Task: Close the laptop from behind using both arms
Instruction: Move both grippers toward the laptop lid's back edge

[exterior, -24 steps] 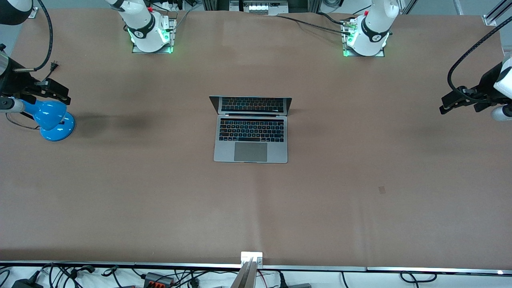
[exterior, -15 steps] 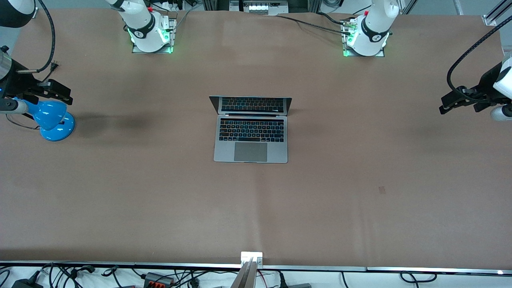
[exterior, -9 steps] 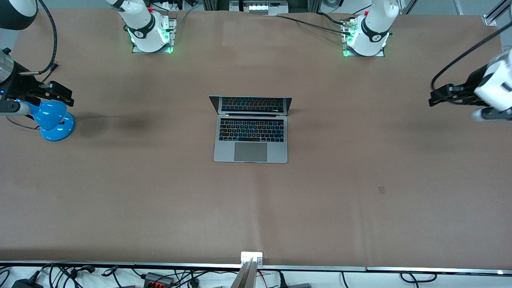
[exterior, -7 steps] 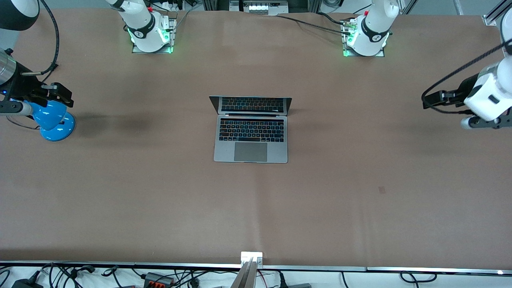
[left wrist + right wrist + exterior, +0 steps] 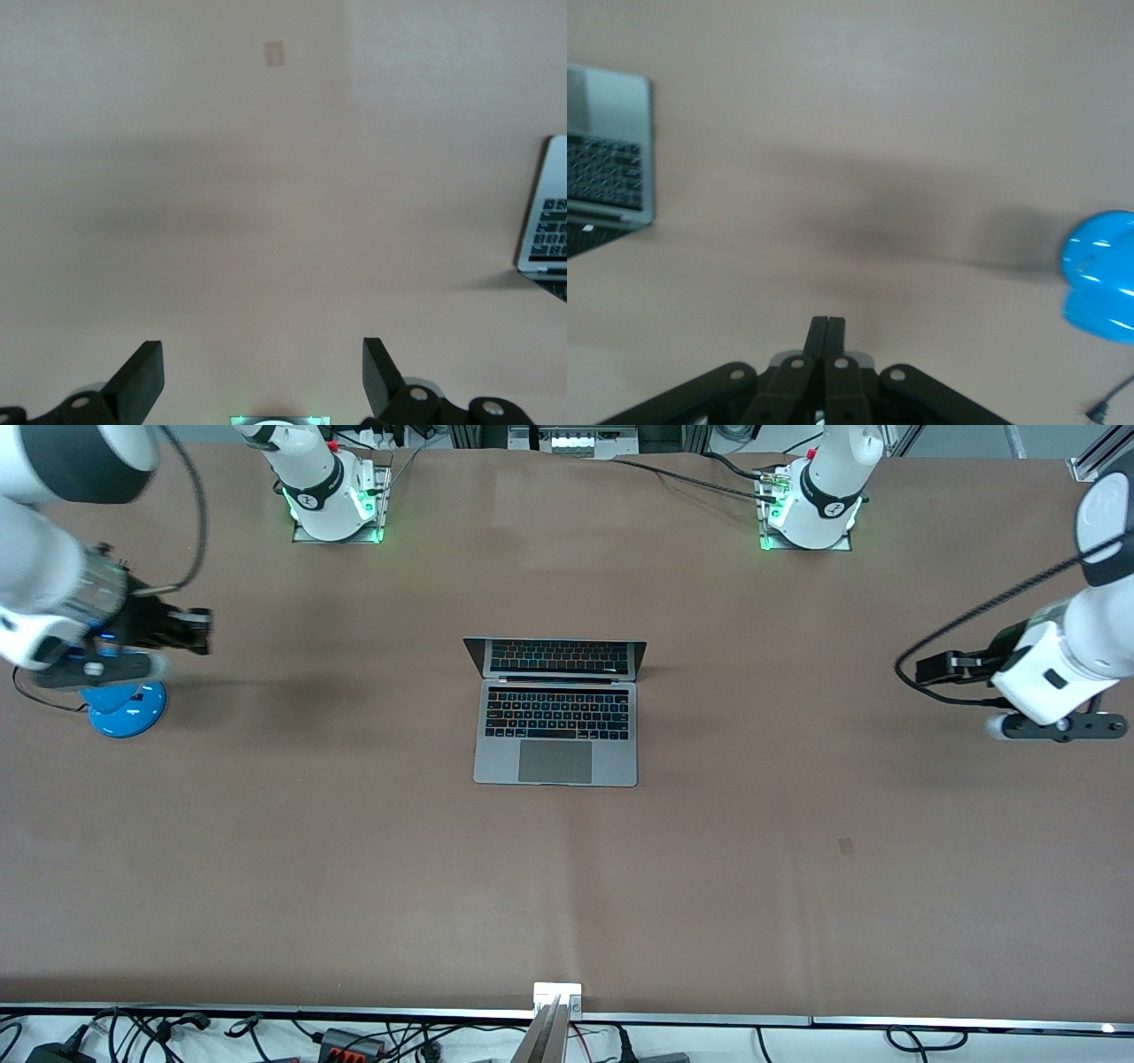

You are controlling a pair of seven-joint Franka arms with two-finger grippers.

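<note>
The grey laptop [image 5: 555,717] lies open at the middle of the table, its screen upright on the side toward the robot bases and its keyboard facing the front camera. It shows at the edge of the left wrist view [image 5: 549,221] and of the right wrist view [image 5: 607,150]. My right gripper [image 5: 199,631] is shut and empty, up over the table at the right arm's end, beside the blue lamp. My left gripper [image 5: 930,667] is open and empty, over the table at the left arm's end. Both are well apart from the laptop.
A blue desk lamp [image 5: 124,701] stands at the right arm's end, partly under the right wrist; it shows in the right wrist view [image 5: 1099,274]. The arm bases [image 5: 332,500] [image 5: 811,509] stand along the table's edge. A small mark [image 5: 846,845] lies on the brown table cover.
Both arms have swung inward toward the laptop. The right gripper moved off the lamp head toward the middle; the left gripper moved in from the table's end. The laptop has not moved.
</note>
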